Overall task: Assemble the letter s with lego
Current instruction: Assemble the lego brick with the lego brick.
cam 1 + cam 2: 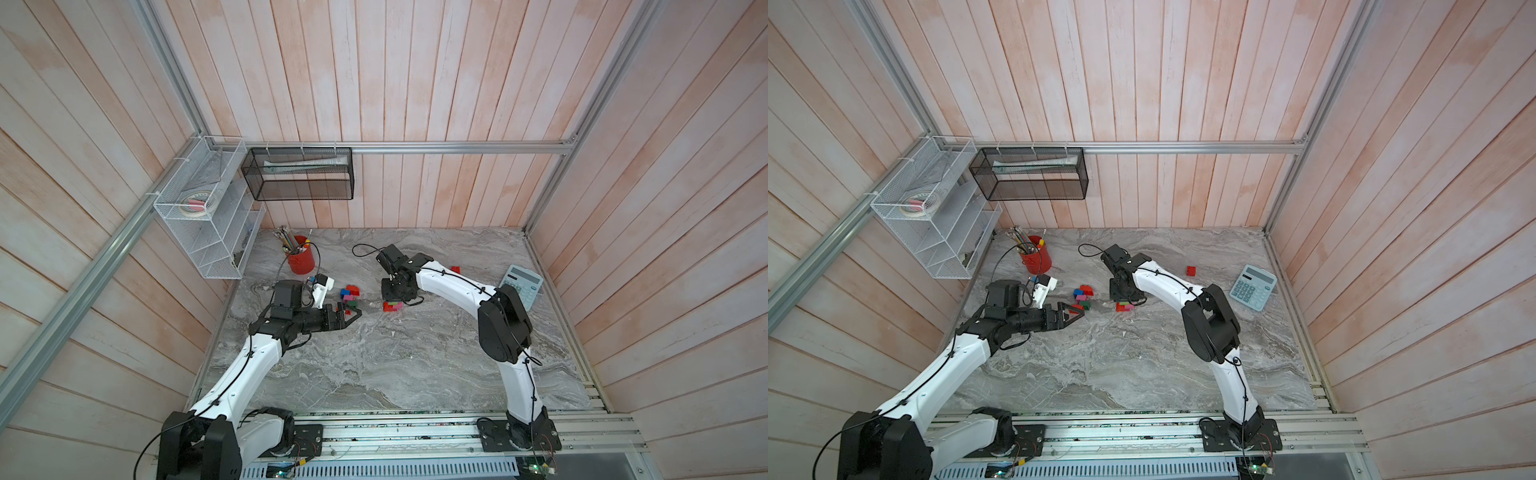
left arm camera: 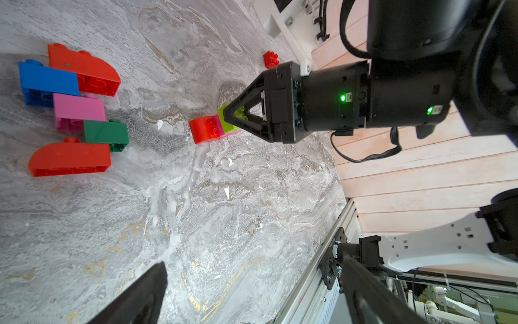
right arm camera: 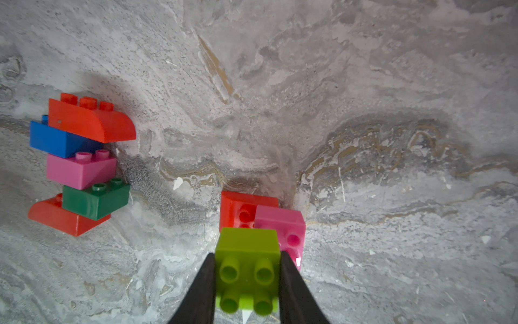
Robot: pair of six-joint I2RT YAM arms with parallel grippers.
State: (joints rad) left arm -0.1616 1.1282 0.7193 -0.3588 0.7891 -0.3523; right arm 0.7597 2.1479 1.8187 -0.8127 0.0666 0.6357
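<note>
Marble tabletop (image 1: 395, 365), right hand (image 3: 247, 255) pinching lime brick (image 3: 246, 242), left hand (image 1: 350, 313) spread

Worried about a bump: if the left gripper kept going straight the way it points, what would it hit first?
Most likely the red and pink bricks next to the lime brick that the right gripper grips; only bare table lies between. Depth is unclear, so the left gripper could pass above.

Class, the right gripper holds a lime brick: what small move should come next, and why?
Probably press the lime brick snug against the pink brick. The right gripper is shut on it, it overlaps the pink brick beside the red brick, and whether they are joined is unclear.
</note>
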